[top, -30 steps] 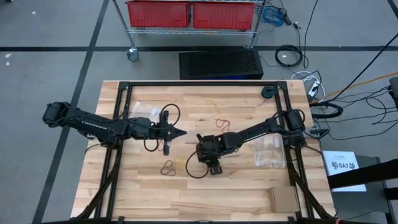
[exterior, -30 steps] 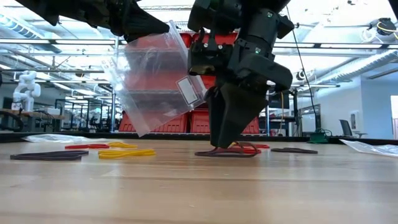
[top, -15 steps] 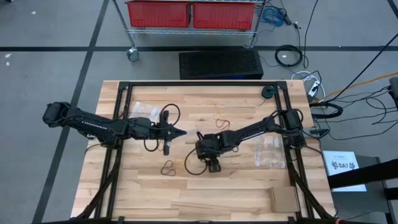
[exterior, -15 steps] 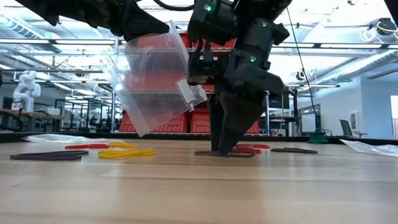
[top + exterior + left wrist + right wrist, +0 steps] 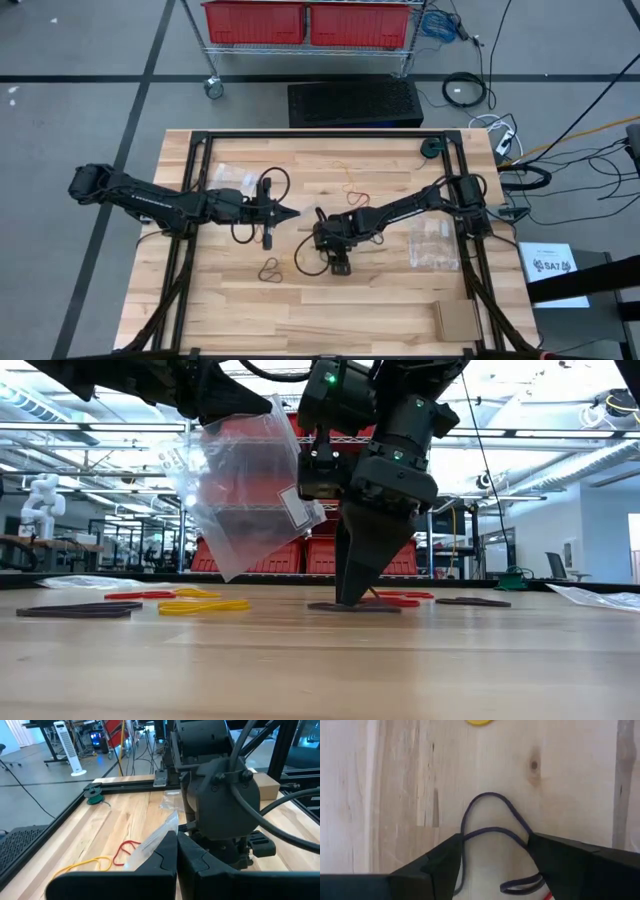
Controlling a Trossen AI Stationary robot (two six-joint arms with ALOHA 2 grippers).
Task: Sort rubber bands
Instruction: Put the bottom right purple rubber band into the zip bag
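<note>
My left gripper (image 5: 290, 212) is shut on a clear plastic bag (image 5: 245, 490) that hangs in the air over the table's middle. To its right, my right gripper (image 5: 340, 264) points steeply down and is open, its fingertips at the tabletop. A dark rubber band (image 5: 492, 827) lies flat on the wood between them (image 5: 492, 855). More rubber bands lie loose on the table: red (image 5: 140, 595), yellow (image 5: 200, 605) and black (image 5: 75, 610) at the left, a black one (image 5: 270, 269) nearer the front, and red and yellow ones (image 5: 350, 185) farther back. My left gripper pinches the bag's upper edge (image 5: 159, 836) between its two shut fingers, which reach out nearly level from the table's left. The bag hangs below them, tilted and clear of the table. My right gripper's fingers (image 5: 445, 862) stand over the dark band's crossing strands; whether they touch it I cannot tell.
Clear bags lie flat at the table's right (image 5: 435, 245) and far left (image 5: 228, 175). A cardboard box (image 5: 455, 320) sits at the near right corner and a small round roll (image 5: 430, 148) at the far right. Black frame rails (image 5: 320, 134) run around the tabletop.
My right gripper has shifted a little toward the table's left and rolled about its own axis, its fingertips staying at the tabletop. The dark band under it now lies flat. My left gripper and the bag have kept still.
</note>
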